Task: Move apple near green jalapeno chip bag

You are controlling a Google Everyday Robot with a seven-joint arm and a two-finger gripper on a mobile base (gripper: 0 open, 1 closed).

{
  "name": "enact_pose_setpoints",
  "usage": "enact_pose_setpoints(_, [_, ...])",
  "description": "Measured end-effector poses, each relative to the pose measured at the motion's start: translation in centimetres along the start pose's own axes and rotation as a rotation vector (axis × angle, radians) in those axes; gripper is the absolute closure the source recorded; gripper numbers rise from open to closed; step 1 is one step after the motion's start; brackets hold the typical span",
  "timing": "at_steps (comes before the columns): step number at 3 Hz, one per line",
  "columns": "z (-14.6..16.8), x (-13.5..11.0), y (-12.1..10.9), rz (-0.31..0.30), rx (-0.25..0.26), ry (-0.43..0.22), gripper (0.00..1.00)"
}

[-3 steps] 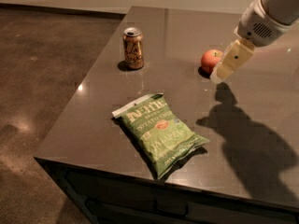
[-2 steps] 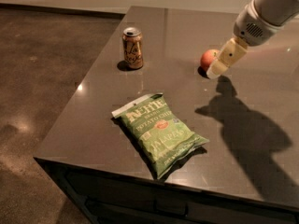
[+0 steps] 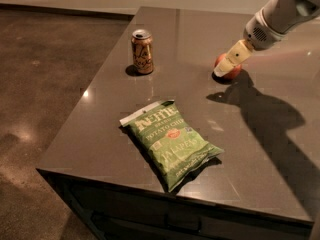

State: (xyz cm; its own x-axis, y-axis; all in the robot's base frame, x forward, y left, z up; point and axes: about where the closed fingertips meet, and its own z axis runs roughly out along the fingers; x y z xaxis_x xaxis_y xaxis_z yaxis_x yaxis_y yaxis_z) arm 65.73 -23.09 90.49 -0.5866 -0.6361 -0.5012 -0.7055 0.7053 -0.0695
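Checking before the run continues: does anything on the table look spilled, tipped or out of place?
Nothing stands out. The can stands upright, the green jalapeno chip bag lies flat near the front edge, and the apple sits at the back right with the gripper at its near side.

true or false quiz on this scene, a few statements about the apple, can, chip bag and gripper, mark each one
1. The small round red-orange apple touches the flat crinkled green chip bag. False: they lie well apart on the dark glossy table.
2. The brown-gold drink can stands upright. True.
3. The gripper hangs over the drink can. False: it is at the apple, partly covering it.
4. The chip bag lies nearer the table's front edge than the can does. True.
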Motion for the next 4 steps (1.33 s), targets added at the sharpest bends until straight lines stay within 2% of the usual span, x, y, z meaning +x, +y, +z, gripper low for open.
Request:
enact_pose_setpoints(2, [3.6,0.0,-1.7,0.062,-0.009,-0.013,0.0])
enact_pose_setpoints(4, [4.4,0.1,-2.1,0.072,-0.036,-0.015,0.48])
